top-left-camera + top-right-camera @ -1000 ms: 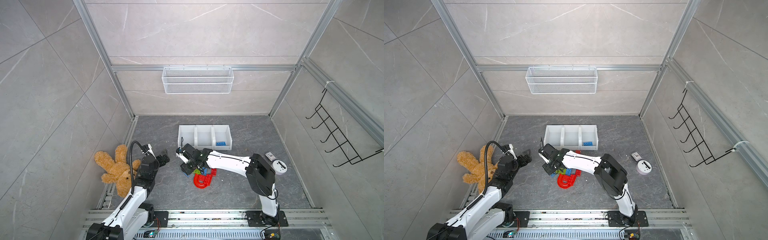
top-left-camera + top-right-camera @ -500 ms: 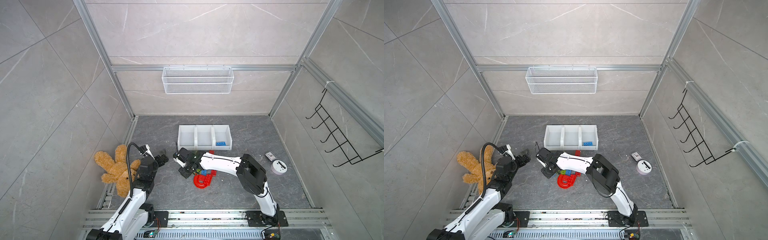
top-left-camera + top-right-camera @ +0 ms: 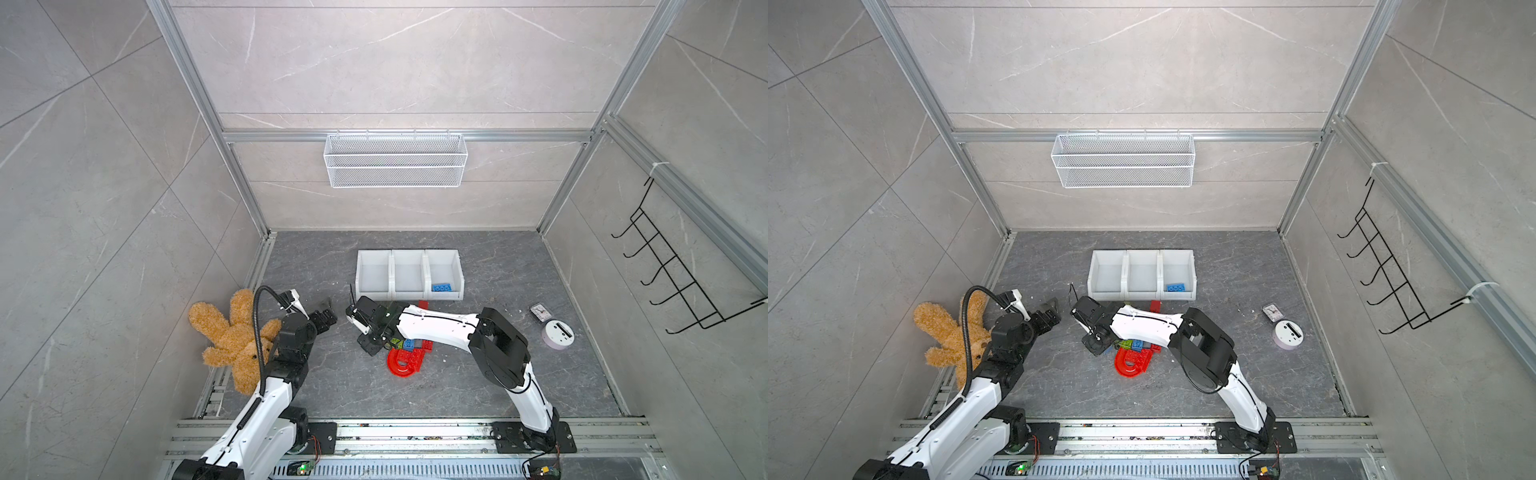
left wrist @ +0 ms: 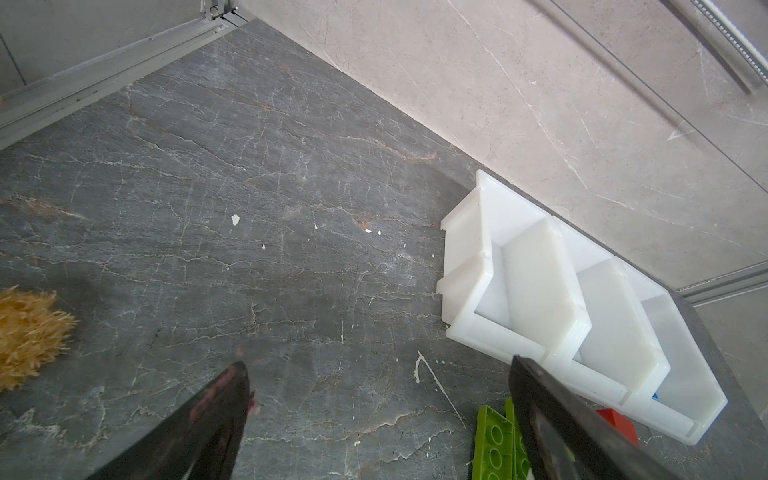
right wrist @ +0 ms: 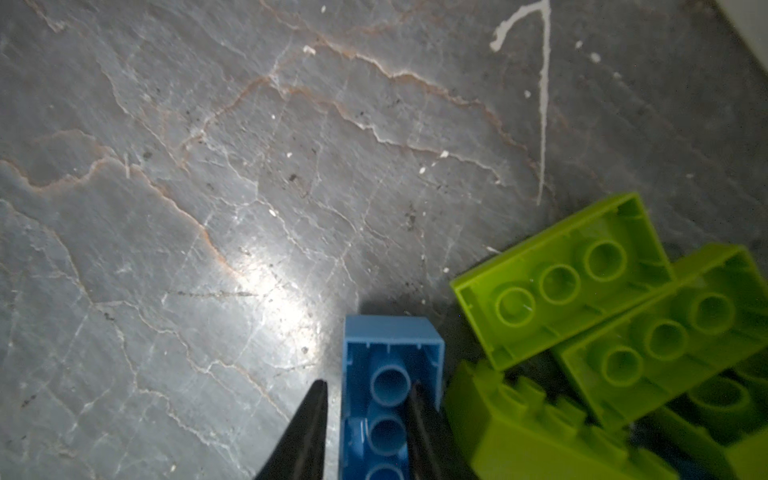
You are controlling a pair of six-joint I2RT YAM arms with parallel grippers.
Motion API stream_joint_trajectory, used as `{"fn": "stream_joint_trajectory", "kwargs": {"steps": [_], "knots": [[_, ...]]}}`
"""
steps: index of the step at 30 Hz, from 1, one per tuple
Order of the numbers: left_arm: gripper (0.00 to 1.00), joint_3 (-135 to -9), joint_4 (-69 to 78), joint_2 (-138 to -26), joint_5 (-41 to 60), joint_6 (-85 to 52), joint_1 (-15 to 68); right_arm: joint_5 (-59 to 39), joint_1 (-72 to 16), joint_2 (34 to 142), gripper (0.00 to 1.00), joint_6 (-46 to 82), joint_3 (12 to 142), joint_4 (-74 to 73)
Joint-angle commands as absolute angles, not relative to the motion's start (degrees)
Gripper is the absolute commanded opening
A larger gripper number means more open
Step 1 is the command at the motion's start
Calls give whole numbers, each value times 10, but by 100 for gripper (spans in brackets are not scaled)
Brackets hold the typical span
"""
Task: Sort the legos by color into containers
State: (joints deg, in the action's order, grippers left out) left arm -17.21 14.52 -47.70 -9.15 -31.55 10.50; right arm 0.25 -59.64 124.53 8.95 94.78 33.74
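While the right gripper (image 5: 368, 384) sits low at the edge of the pile, look at how it meets the blue brick (image 5: 390, 338). That brick lies studs-down with its hollow side up, on the floor (image 5: 208, 166) and just beside the lime green bricks (image 5: 561, 282). One finger is outside a long wall and the other is inside the hollow. The jaws are drawn in narrow astride that wall, but the wrist view does not show whether they bite it yet, so you cannot tell. Make sure of the pinch before you raise anything.

A thin wall gives little hold, so seat the fingers deep and let them finish closing. Then lift straight up and slowly. The nearest green piece sits right against the blue one and may drag or tip as it leaves.

Once clear, carry it back and to the right, over the other bricks, to the containers (image 3: 392, 270). Aim for the right-end bin in both top views, where the sorted blue brick (image 3: 441, 287) lies. Release low inside the walls so nothing bounces out.

Your left gripper (image 4: 376, 363) hangs wide open and empty over bare floor, so keep it clear of the crossing path.
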Motion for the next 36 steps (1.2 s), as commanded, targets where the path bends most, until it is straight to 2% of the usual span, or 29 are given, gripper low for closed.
{"fn": "stream_joint_trajectory", "kwargs": {"steps": [1, 8, 17, 21, 25, 30, 36], "knots": [[99, -172, 151, -473, -105, -313, 101, 15, -603, 1256, 31, 88, 951, 356], [99, -179, 154, -481, -84, -297, 102, 11, -602, 1198, 24, 110, 916, 322], [99, -192, 168, -520, -44, -283, 101, -23, -573, 1105, 22, 128, 879, 305], [99, -193, 196, -538, 1, -274, 102, -38, -516, 1046, 22, 128, 842, 294], [99, -189, 242, -559, 63, -259, 103, -70, -423, 997, 22, 119, 804, 279], [99, -194, 255, -578, 91, -257, 104, -77, -323, 999, 22, 97, 803, 279], [99, -193, 262, -587, 98, -251, 103, -126, -242, 1034, 22, 134, 807, 221]]}}
